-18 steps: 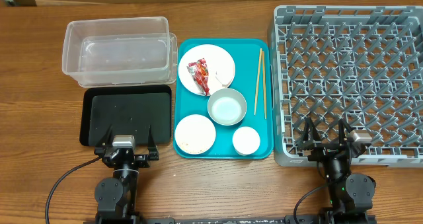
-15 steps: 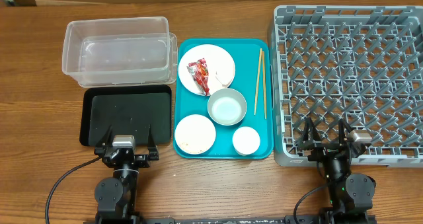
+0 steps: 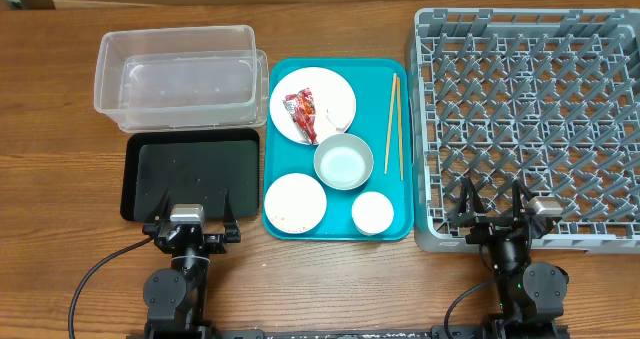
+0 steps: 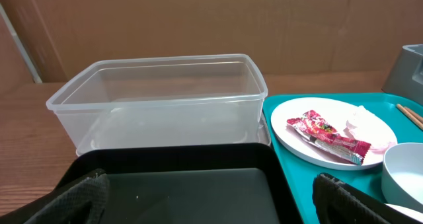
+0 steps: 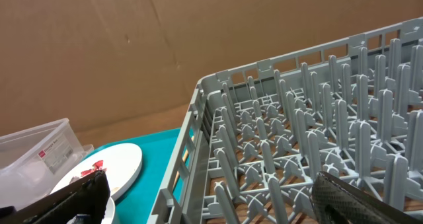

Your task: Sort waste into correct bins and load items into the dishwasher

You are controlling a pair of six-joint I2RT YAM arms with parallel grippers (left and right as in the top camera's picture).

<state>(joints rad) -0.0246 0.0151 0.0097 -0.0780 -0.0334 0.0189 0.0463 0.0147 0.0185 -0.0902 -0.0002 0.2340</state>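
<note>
On the teal tray (image 3: 285,79) a white plate (image 3: 335,96) holds the red snack wrapper (image 3: 302,116) and a white tissue (image 4: 360,120); the wrapper also shows in the left wrist view (image 4: 327,135). Below lie a white bowl (image 3: 343,162), a second plate (image 3: 295,201) and a small cup (image 3: 372,213); chopsticks (image 3: 394,124) lie to the right. The clear tub (image 3: 175,74) and black tray (image 3: 190,174) are at left, the grey dish rack (image 3: 530,119) at right. My left gripper (image 3: 190,215) is open, empty, over the black tray's near edge. My right gripper (image 3: 492,211) is open, empty, over the rack's near edge.
Bare wooden table surrounds everything. A brown cardboard wall stands behind the table. The clear tub (image 4: 158,98) and the black tray (image 4: 178,191) fill the left wrist view. Rack pegs (image 5: 297,138) fill the right wrist view.
</note>
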